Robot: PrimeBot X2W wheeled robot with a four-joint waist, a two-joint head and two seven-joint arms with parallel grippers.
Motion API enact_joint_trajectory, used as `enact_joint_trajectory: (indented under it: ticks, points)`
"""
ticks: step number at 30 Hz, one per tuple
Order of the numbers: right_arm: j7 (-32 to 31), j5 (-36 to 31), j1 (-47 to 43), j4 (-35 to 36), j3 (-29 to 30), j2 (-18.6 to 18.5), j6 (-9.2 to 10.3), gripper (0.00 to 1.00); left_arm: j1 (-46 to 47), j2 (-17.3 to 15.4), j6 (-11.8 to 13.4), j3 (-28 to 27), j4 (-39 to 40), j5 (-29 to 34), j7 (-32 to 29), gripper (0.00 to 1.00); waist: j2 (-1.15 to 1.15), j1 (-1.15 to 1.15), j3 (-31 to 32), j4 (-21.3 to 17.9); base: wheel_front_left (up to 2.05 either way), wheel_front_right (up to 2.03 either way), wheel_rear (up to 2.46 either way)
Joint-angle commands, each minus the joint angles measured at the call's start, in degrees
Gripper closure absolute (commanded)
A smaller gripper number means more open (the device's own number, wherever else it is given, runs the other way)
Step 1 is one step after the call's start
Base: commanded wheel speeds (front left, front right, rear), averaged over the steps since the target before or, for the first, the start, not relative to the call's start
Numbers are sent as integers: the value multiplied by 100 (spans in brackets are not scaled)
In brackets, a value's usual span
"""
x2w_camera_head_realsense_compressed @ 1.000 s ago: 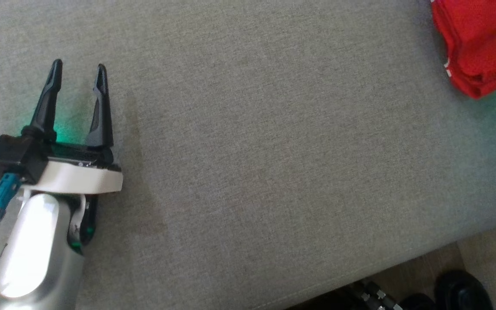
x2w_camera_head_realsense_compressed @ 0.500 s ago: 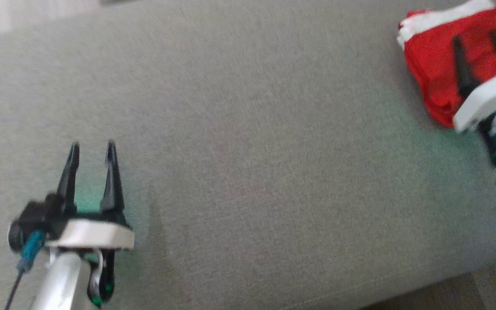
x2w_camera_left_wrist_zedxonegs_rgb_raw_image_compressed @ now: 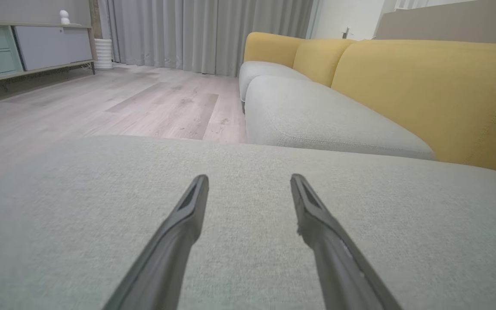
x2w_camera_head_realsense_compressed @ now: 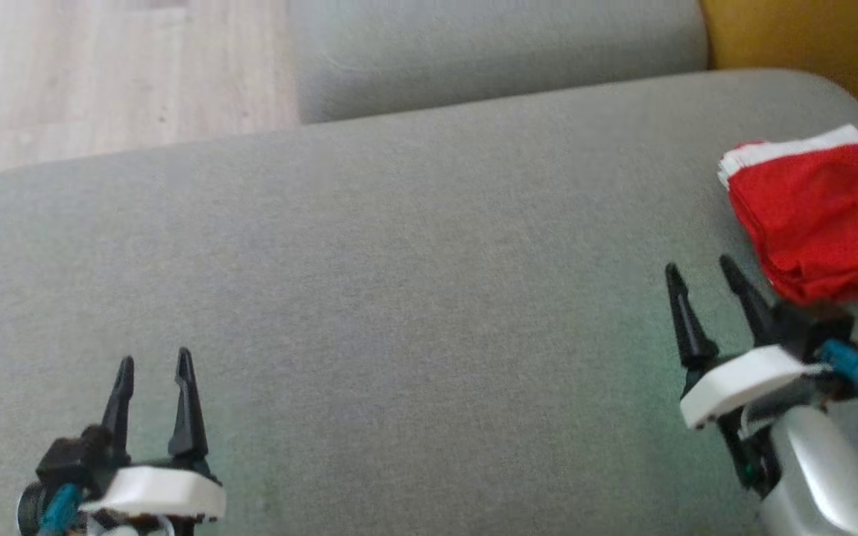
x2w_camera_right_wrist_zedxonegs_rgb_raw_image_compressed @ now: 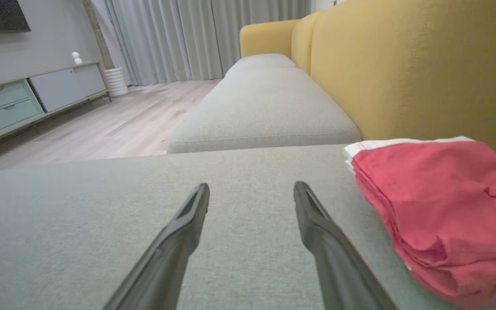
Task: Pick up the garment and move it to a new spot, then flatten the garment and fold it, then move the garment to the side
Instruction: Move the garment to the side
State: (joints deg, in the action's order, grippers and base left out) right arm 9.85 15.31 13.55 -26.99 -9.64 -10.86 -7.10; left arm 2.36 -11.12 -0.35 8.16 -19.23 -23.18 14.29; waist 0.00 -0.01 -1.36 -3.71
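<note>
Right gripper (x2w_camera_head_realsense_compressed: 699,264), lower right of the head view, has its jaws apart and empty, just beside the garment (x2w_camera_head_realsense_compressed: 820,216). Left gripper (x2w_camera_head_realsense_compressed: 154,359), lower left, is likewise spread and empty. With the garment lying folded at the cushion's (x2w_camera_head_realsense_compressed: 399,260) right edge, moving, folding and setting aside all look done.

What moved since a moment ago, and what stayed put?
The whole view swung upward, which is no move of the things. The right gripper, which hung over the garment, has pulled back beside it, open and empty. Garment stays folded on the cushion; left gripper stays open.
</note>
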Motion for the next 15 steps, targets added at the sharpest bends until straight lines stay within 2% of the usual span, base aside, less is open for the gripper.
enact_joint_trajectory:
  ticks: [1,15]
  points:
    - [-29,-70,61,259,-6,1,-39,0,149,-95,18,-192,128,34,64,0,0,1,140,113,0,0,0]
    - [-463,-450,-616,1094,309,232,-39,0,112,-39,-49,-294,14,31,70,0,0,1,185,75,0,0,0]
